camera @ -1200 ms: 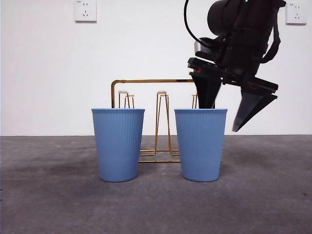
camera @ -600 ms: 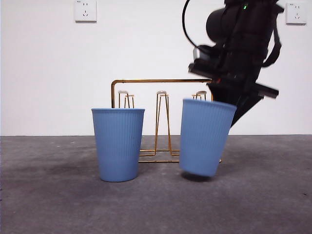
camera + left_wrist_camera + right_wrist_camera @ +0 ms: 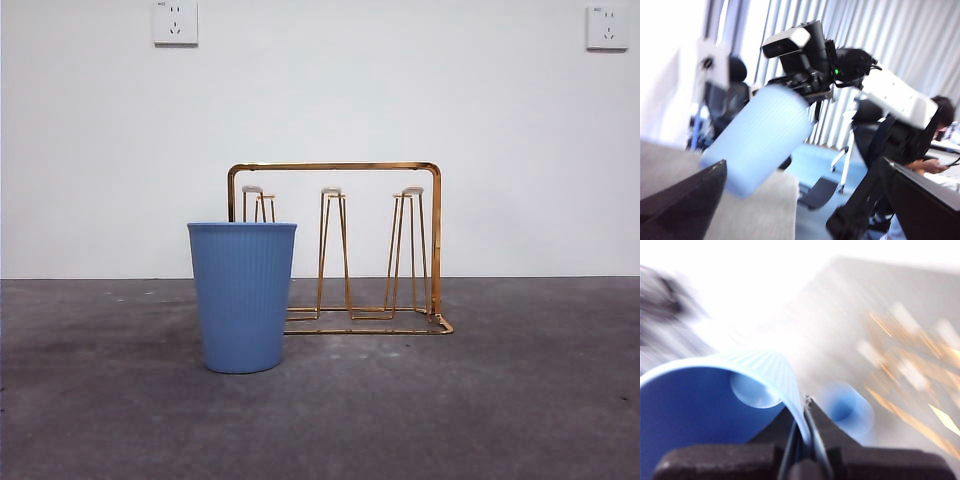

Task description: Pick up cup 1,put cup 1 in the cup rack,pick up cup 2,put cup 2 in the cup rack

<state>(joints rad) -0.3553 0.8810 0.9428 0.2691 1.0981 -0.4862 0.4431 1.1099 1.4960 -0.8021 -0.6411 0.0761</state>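
Right gripper (image 3: 802,432) clamped on the wall of cup 1 (image 3: 715,405), carried tilted high above the cup rack (image 3: 335,250). Left gripper (image 3: 805,200) spread open, idle. Cup 2 (image 3: 243,296) upright just before the rack's pegs.

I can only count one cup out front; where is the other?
The right gripper holds it by the rim, lifted above the front view; the left wrist view shows the cup tilted in the air.

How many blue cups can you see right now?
2. One blue cup stands on the table in front of the gold rack. The other cup is up in the air, its rim pinched by the right gripper, out of the front view.
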